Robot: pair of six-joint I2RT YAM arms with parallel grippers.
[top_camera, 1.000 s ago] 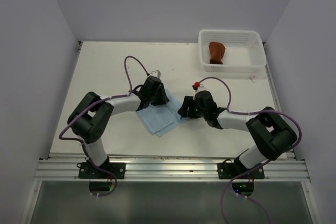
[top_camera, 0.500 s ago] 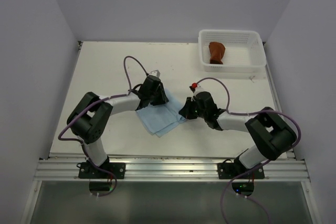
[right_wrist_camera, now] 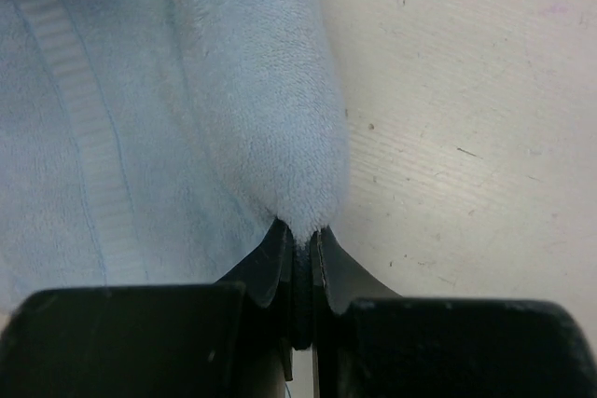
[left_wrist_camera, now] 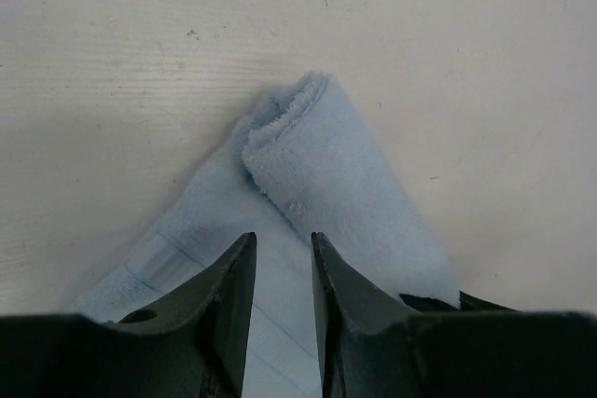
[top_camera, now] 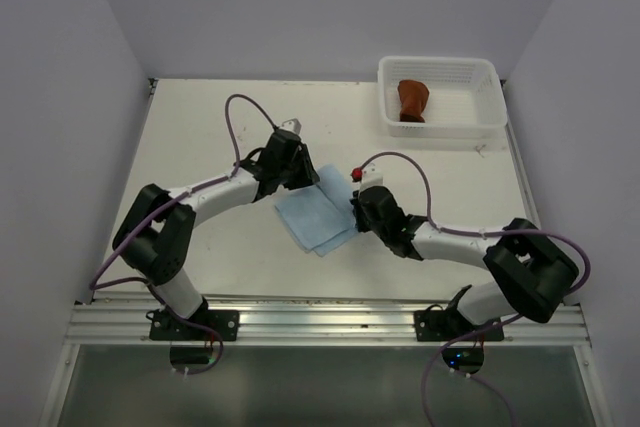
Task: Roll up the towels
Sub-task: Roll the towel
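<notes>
— Near the table's middle, what have you got?

— The light blue towel (top_camera: 318, 217), lying mostly flat. My right gripper (right_wrist_camera: 298, 235) is at its 3 o'clock edge, fingers pressed together with a plush fold of blue cloth pinched at their tips.

— And the other one?

— My left gripper (left_wrist_camera: 283, 240) sits at the towel's 11 o'clock corner. Its fingers stand slightly apart and blue cloth shows in the gap. Whether they bite it or only hover over it, I can't tell. Just ahead of them, at 12 o'clock, the cloth is turned over into a thick lip.

— Why both sides at once?

— My guess is that a limp cloth slides if only one edge is pulled. With a hand at each side, the turned edge can be drawn over evenly to start a roll.

— The other towel?

— The rust towel (top_camera: 412, 99) stands bunched in the white basket (top_camera: 440, 129) at 1 o'clock, well apart from both arms.

— What about the surface and the room?

— The table (top_camera: 200, 137) is pale, faintly wood-grained and speckled, and it looks smooth enough for cloth to slip on. Plain lilac-grey walls (top_camera: 60, 97) close three sides, and a metal rail (top_camera: 330, 322) runs along 6 o'clock.
</notes>
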